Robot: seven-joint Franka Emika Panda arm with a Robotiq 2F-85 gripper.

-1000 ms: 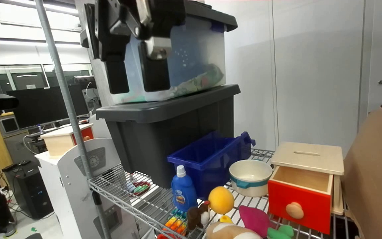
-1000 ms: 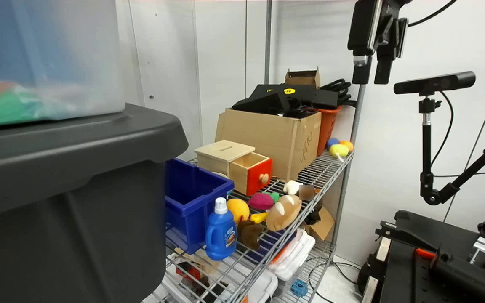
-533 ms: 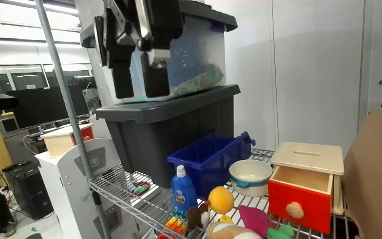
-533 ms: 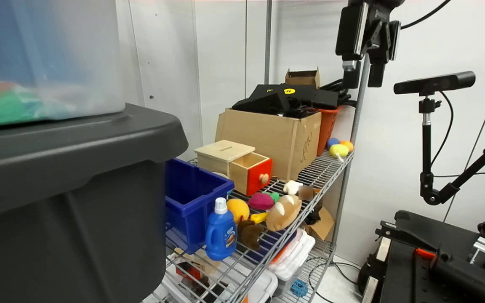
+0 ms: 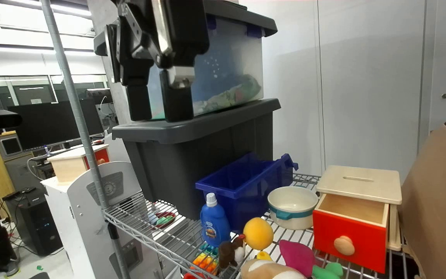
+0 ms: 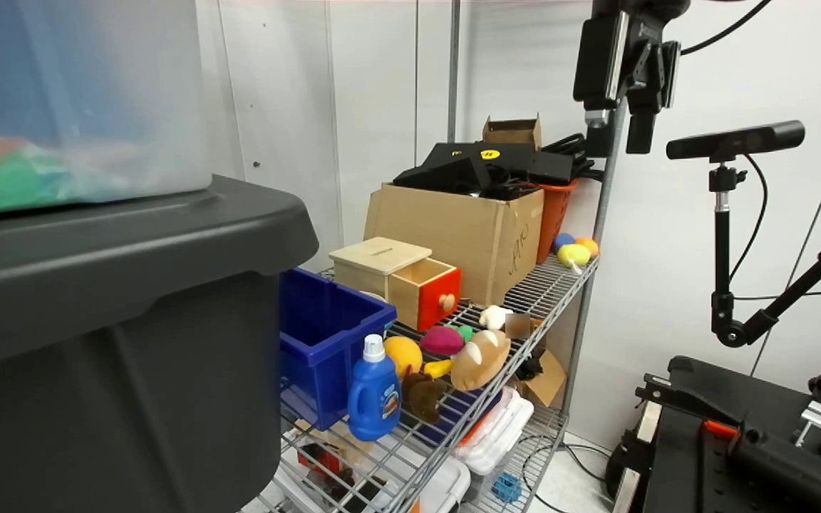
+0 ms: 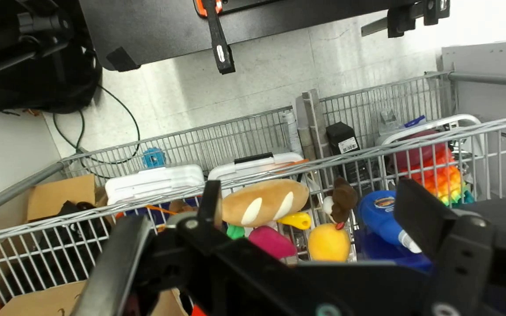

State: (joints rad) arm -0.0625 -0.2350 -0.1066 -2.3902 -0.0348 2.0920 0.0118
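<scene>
The gripper [image 5: 158, 104] hangs spread wide, holding nothing, well above the wire shelf [image 6: 547, 281] and touching none of the things on it. In the wrist view a bread loaf [image 7: 265, 202] lies along the shelf's edge, with a brown toy [image 7: 344, 199] to its right, a yellow ball [image 7: 329, 242] just beside that, and a blue bottle [image 7: 381, 217] farther right. In an exterior view the bottle stands by a blue bin [image 6: 328, 385]; contact is unclear. The loaf looks plush, so probably light and yielding; a gentle pinch across its narrow width should suit. The ball may roll, wanting a centred hold; the bottle, likely smooth, stiff plastic, is best gripped around its body.
</scene>
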